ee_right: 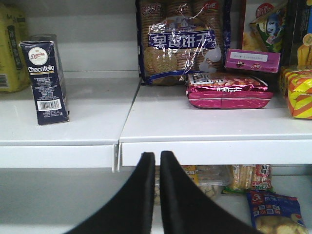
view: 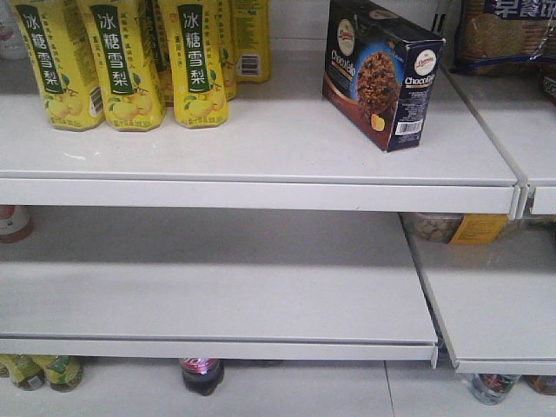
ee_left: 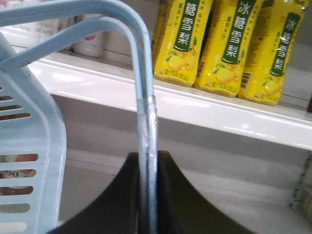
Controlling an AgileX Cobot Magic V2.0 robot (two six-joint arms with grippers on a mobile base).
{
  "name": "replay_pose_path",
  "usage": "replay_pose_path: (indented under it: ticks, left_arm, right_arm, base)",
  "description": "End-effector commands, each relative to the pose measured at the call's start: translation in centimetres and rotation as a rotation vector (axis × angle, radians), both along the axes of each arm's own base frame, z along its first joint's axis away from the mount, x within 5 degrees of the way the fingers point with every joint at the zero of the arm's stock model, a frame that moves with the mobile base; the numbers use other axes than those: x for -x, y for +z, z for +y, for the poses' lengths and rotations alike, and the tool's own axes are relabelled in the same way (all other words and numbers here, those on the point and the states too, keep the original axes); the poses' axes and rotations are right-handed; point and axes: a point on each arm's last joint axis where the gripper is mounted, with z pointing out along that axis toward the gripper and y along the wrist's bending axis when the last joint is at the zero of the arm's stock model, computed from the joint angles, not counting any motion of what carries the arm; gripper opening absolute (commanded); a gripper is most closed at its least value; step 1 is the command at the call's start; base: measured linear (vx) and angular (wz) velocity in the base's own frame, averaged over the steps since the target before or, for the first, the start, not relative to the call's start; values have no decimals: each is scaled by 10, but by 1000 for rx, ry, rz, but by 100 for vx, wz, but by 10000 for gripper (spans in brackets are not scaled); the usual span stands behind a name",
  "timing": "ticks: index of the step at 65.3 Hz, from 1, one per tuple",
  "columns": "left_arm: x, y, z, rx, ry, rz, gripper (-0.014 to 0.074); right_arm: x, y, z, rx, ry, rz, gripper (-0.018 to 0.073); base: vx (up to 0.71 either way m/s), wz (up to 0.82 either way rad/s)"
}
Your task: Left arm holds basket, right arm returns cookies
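The dark navy Chocofello cookies carton [view: 378, 74] stands upright on the upper white shelf [view: 261, 148], right of the yellow drink cartons. It also shows at the left of the right wrist view [ee_right: 45, 75], barcode side facing me. My right gripper [ee_right: 157, 158] is shut and empty, well back from the shelf edge, right of the carton. My left gripper [ee_left: 147, 161] is shut on the light blue basket's hoop handles [ee_left: 145, 112]. The basket's slotted side [ee_left: 27, 161] fills the left of that view. Neither arm shows in the front view.
Yellow pear-drink cartons [view: 122, 56] stand on the upper shelf's left. A biscuit bag [ee_right: 180, 39], a pink snack pack [ee_right: 226, 90] and other packets fill the neighbouring shelf. The middle shelf [view: 208, 287] lies below. Bottles stand under it [view: 201, 373].
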Motion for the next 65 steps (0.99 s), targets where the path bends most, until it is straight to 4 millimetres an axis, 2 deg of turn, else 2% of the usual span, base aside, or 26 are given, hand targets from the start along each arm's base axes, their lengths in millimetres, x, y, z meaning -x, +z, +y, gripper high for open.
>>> replay_pose_path:
  ticks: [1,9,26,49,65]
  left_arm:
    - [2,18,-4,-92,-27,-108,-3]
    - [3,21,-2,-165,9,-138,-3]
    - [2,17,8,-190,119,-79,-3]
    - [3,9,9,-208,121,1,-3]
    - [12,-10,7,-187,116,-10,-3]
  right_arm:
    - [0,13,1,20,17,-72,-11]
    - [0,13,1,20,17,-72,-11]
    - [0,13,1,20,17,-72,-11]
    - [0,13,1,20,17,-72,-11]
    - [0,13,1,21,16,-73,-11]
  base:
    - [0,0]
    - [0,0]
    - [0,0]
    - [0,0]
    - [0,0]
